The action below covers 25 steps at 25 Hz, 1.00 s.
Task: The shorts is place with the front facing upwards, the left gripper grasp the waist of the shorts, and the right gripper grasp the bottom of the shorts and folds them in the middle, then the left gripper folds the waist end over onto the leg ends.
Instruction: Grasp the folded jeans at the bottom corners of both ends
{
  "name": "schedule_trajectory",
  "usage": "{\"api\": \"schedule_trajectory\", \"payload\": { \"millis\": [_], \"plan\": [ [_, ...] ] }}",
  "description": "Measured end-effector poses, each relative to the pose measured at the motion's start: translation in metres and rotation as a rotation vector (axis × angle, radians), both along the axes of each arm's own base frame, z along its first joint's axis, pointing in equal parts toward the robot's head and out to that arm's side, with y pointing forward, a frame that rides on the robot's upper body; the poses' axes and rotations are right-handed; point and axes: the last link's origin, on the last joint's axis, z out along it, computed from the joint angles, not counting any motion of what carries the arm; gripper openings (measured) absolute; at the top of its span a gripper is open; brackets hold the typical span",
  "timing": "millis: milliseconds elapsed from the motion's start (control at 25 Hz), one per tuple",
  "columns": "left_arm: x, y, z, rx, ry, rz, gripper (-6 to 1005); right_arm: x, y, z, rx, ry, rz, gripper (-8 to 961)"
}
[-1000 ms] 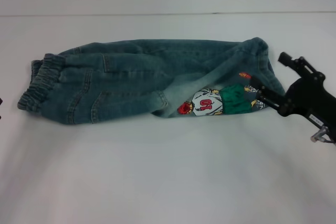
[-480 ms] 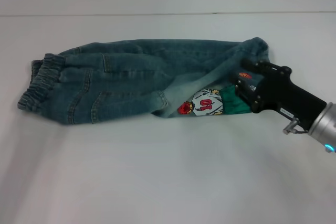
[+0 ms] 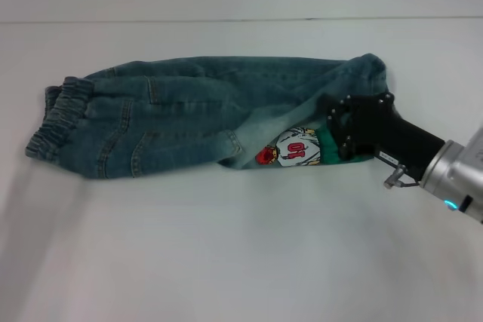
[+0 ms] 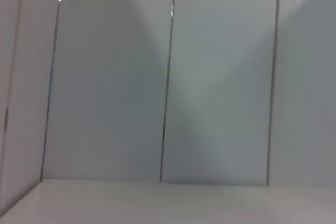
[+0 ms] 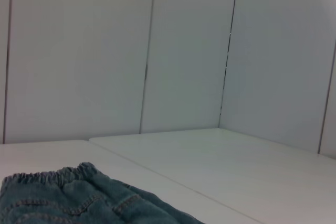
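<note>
The right end effector (image 3: 341, 132) sits low over the right end of the denim shorts (image 3: 189, 115), its black body lying across the leg hems where a printed patch (image 3: 294, 148) with a figure in a numbered shirt and a green strip shows. Its fingers are hidden under its own housing, so I cannot tell whether they are spread or pinched on the cloth. The silver arm behind it runs off to the right and near edge of the head view.

The shorts lie folded lengthwise on the white desk (image 3: 226, 262), stretched from left to right, with the elastic waistband (image 3: 53, 122) at the far left end and the leg ends at the right, under the end effector. In the right wrist view the gathered waistband and blue denim show low down, with pale wall panels behind.

The left end effector is out of sight; its wrist view shows only wall panels and a strip of desk.
</note>
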Motion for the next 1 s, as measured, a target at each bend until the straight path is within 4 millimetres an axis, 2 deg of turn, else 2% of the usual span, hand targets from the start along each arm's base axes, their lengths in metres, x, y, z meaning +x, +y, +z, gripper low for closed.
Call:
{"api": "schedule_trajectory", "payload": {
  "millis": [280,560,760,1000],
  "plan": [
    [-0.010,0.021,0.004,-0.270,0.073,0.034,910,-0.016,0.012,-0.014,-0.027,-0.051,0.030,1],
    [-0.002,0.044,0.016,-0.477,0.206,-0.003,909,-0.023,0.013,-0.022,-0.069,-0.080,0.064,0],
    [-0.003,0.060,0.016,-0.529,0.254,0.027,909,-0.026,-0.004,-0.032,-0.207,-0.154,0.190,2],
    [-0.005,0.068,0.013,-0.517,0.275,0.061,910,-0.017,-0.014,-0.016,-0.318,-0.188,0.254,4]
  ]
}}
